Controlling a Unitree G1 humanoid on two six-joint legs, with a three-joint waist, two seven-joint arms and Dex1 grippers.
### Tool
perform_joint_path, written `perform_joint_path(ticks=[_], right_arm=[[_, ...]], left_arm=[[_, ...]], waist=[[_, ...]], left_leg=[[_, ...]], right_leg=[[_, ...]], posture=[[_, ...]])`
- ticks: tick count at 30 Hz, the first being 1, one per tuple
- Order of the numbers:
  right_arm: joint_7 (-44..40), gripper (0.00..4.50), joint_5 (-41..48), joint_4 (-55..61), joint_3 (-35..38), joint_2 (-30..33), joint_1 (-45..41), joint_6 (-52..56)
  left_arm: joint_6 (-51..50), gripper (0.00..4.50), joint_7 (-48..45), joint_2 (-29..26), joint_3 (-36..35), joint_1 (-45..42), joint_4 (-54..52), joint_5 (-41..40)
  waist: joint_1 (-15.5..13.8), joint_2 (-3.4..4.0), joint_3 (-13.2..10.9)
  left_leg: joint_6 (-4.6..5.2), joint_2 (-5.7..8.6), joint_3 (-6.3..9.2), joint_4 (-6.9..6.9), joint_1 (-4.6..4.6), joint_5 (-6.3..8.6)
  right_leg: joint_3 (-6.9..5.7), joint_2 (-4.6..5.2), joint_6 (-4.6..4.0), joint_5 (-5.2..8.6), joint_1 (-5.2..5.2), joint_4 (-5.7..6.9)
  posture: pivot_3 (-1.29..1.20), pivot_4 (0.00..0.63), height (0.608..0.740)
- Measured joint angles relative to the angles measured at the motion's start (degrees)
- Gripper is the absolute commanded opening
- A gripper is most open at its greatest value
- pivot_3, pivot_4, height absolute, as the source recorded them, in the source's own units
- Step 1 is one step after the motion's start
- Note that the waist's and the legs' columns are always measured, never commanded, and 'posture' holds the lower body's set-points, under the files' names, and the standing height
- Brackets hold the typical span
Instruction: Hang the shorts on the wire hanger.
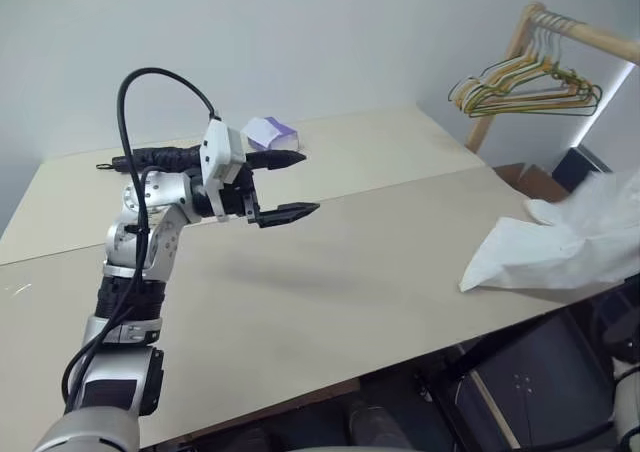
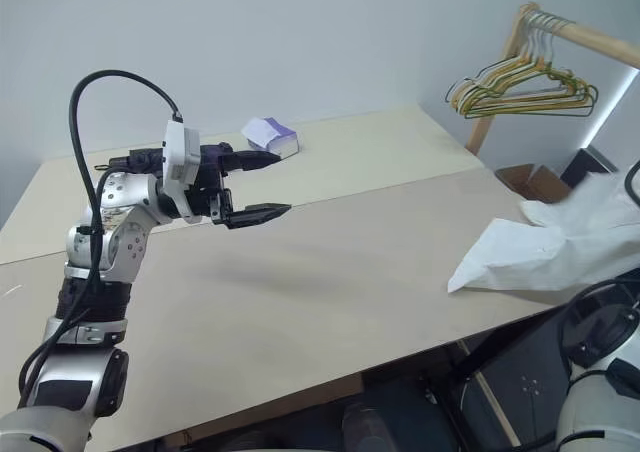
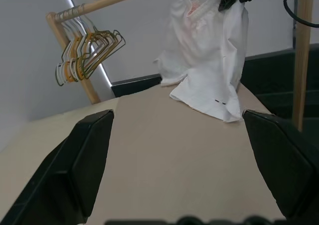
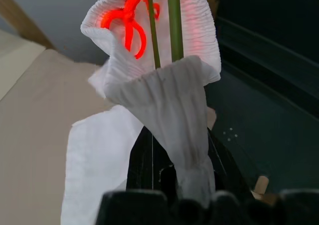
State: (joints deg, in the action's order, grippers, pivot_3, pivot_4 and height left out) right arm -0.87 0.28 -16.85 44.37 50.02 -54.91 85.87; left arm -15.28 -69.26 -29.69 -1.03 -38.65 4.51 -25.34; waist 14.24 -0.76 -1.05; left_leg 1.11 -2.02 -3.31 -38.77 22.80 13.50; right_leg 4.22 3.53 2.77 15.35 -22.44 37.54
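Soft white shorts [image 4: 169,110] with a ribbed, stretchy waist and a red cord loop sit pinched in the right gripper [image 4: 177,177], whose black fingers are squeezed together on the cloth. Two thin green wires of the wire hanger [image 4: 174,21] run through the waist. At three o'clock the cloth drapes over the smooth tan table [image 1: 330,292] edge. Left gripper [image 1: 290,184] hovers with fingers wide apart.
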Motion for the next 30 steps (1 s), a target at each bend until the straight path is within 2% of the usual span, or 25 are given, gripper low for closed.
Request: perform_joint_path(ticks=[3,11,17,21,27,30], right_arm=[[2.8,0.00,0.1,-9.7,1.3,1.1,-4.4,-6.1],[5.0,0.00,2.6,-35.8,1.2,10.3,-11.2,-22.9],[5.6,0.00,5.6,-47.0,0.9,13.5,-12.4,-29.1],[6.7,0.00,7.5,-49.9,0.5,13.5,-12.3,-31.9],[7.8,1.92,7.7,-51.3,-4.8,13.5,-11.7,-32.8],[7.8,3.06,7.8,-51.2,-7.2,13.5,-11.9,-32.9]], left_arm=[[0.0,4.46,0.2,0.0,0.0,0.3,-0.7,-0.7],[0.0,4.46,1.2,-0.3,0.0,2.7,-2.6,-0.8],[0.0,4.46,1.3,-0.8,0.0,3.0,-3.8,-0.9],[0.0,4.46,1.6,-1.2,-0.1,3.5,-4.5,-1.4],[-0.3,4.50,1.3,-1.4,-0.6,4.0,-6.3,-4.5],[-0.4,4.50,1.4,-1.4,-1.1,4.0,-6.3,-5.9]], waist=[[0.9,0.08,-0.1],[1.0,0.26,-0.2],[1.1,0.23,-0.3],[1.1,0.14,-0.3],[0.8,0.07,-0.4],[0.8,0.11,-0.4]], left_leg=[[0.07,0.04,0.00,0.05,-0.21,0.05],[0.07,0.09,-0.16,0.45,-0.47,0.05],[0.07,0.12,-0.30,0.52,-0.61,0.05],[0.07,0.13,-0.33,0.55,-0.74,0.05],[0.06,0.15,-0.37,0.55,-0.72,0.06],[0.06,0.15,-0.39,0.55,-0.73,0.05]], right_leg=[[0.02,0.04,0.07,0.05,0.24,-0.10],[0.26,0.04,0.08,0.04,0.37,-0.40],[0.56,0.00,0.27,0.12,0.40,-0.44],[0.69,-0.03,0.40,0.16,0.49,-0.47],[0.77,-0.02,0.45,0.13,0.49,-0.53],[0.80,-0.02,0.47,0.12,0.49,-0.53]], posture=[[-0.24,0.000,0.740],[-0.21,0.000,0.740],[-0.19,0.000,0.740],[-0.19,0.000,0.740],[-0.18,0.000,0.740],[-0.19,0.000,0.740]])
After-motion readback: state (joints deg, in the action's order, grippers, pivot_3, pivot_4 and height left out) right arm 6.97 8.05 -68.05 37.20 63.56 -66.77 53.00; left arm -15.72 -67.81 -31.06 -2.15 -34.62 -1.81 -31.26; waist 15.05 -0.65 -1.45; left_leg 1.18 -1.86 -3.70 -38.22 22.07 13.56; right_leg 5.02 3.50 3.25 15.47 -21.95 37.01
